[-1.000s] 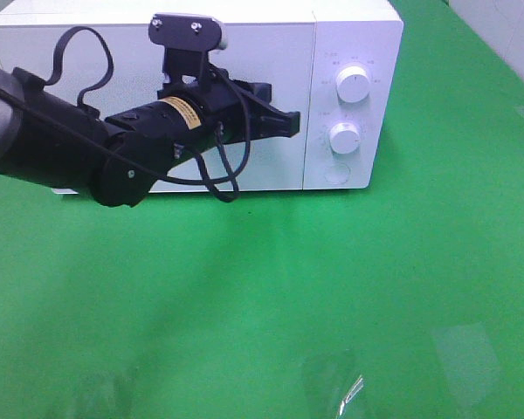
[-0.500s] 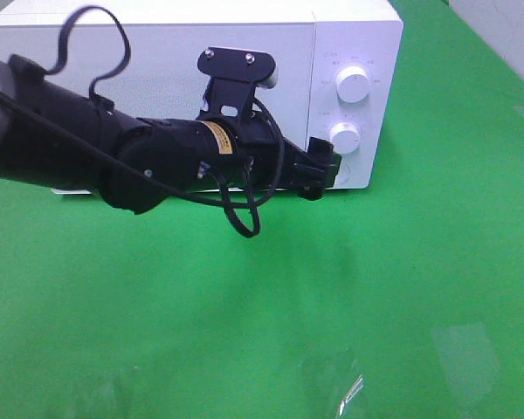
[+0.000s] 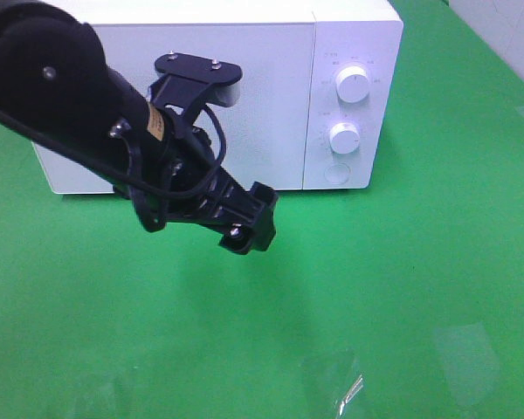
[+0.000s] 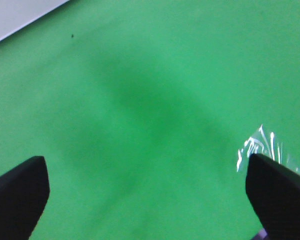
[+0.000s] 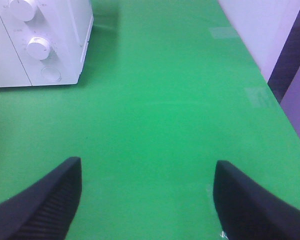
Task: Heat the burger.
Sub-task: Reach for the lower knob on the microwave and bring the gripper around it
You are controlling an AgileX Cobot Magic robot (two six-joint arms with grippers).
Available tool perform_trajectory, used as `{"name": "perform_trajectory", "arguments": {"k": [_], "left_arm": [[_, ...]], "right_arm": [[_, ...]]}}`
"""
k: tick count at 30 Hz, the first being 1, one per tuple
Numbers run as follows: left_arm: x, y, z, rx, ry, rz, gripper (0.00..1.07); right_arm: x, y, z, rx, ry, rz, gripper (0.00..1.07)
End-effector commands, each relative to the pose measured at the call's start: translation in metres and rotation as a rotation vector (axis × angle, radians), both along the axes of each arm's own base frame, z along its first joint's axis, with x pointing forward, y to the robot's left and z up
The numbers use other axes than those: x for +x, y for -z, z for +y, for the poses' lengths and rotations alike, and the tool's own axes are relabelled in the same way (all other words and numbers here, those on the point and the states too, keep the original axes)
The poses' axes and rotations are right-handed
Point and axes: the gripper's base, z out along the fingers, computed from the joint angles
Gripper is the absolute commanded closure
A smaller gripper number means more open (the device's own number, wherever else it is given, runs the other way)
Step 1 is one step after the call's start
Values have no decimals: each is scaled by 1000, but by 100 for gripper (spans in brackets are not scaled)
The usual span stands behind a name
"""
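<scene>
The bulky black left arm (image 3: pixel 61 87) carries a yellow label (image 3: pixel 155 122) and looping cables (image 3: pixel 221 155). Two screws (image 3: pixel 169 58) dot its camera bracket (image 3: pixel 196 74); the left gripper (image 3: pixel 249 231) is black.

We note the microwave (image 3: pixel 271 96) at the back of the table (image 3: pixel 419 288). On its right panel an upper knob (image 3: pixel 353 85) sits over a lower knob (image 3: pixel 344 137), with a button (image 3: pixel 335 173) beneath. The left gripper (image 3: pixel 249 229) hangs over the table before the microwave's door, apart from it. A plastic film (image 3: pixel 348 391) lies near the front, right of middle.
</scene>
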Motion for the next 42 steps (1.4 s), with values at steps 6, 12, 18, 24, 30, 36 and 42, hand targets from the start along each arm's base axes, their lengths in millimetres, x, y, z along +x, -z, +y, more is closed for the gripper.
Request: {"name": "perform_trajectory", "arguments": {"k": [6,12,18,24,30,36,42], "left_arm": [[-21,-31,26,131,21,46,7],[-20,-44,48,145,-56,80,8],[1,-52,111,225,-248,188,8],[14,-59,156,219,-367,200,8],[16,-63,197,181,-474,273,8],[5,-75,227,84,-610,315,8],[-19,-79,236,55,-654,270,8]], "right_arm": [[-4,0,0,5,5,-34,37],[-4,0,0,5,5,-34,37],[-4,0,0,5,5,-34,37],[-4,0,0,5,5,-34,37],[-4,0,0,5,5,-34,37],[-4,0,0,5,5,-34,37],[-4,0,0,5,5,-34,37]]}}
